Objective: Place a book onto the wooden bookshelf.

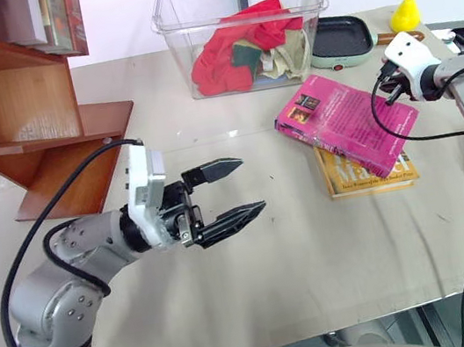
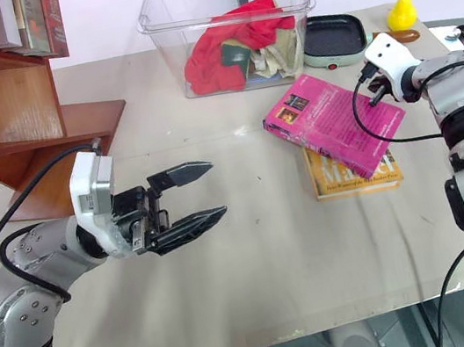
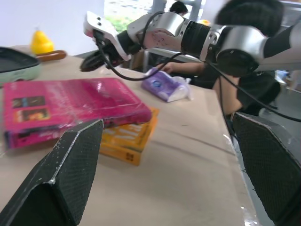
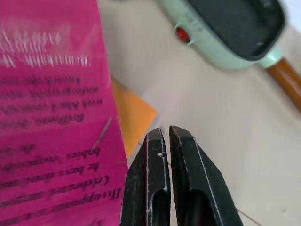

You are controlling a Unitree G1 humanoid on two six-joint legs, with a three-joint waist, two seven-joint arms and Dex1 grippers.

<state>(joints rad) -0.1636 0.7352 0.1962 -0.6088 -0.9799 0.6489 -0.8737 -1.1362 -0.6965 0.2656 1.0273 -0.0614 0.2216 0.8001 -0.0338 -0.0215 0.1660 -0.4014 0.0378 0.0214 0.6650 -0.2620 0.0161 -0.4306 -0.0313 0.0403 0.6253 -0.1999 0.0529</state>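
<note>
progress: not started in effect; book (image 1: pixel 346 122) flat on the table (image 1: pixel 317 257), nothing lifted, nothing placed.
done: right gripper (image 4: pixel 162 134) brought up to the book's far-right corner.
left: grasp, lift, carry across the table, set down on the wooden bookshelf (image 1: pixel 27 119).
book position: right half of the table, lying askew on top of the yellow book (image 1: pixel 366 173), in front of the clear bin (image 1: pixel 238 25) and near the green pan (image 1: pixel 339 40).
shelf position: far left, well apart from the book; upper board already holds upright books, lower board looks bare.
right jaws: pressed together, nothing between them; tips just beside the pink cover's edge, over bare table and a sliver of the yellow book; touching or not, cannot tell.
left gripper (image 1: pixel 235 192): spread wide, empty, pointing across toward the book, hovering mid-table; book well apart from it, mostly left of the gap between the fingers in the left wrist view.
judgement: shut right jaws cannot pinch as they stand; likely need to reopen, or nudge the book toward the left gripper.
also: purple packet (image 3: pixel 167 87) at the right edge, clear of the work.
</note>
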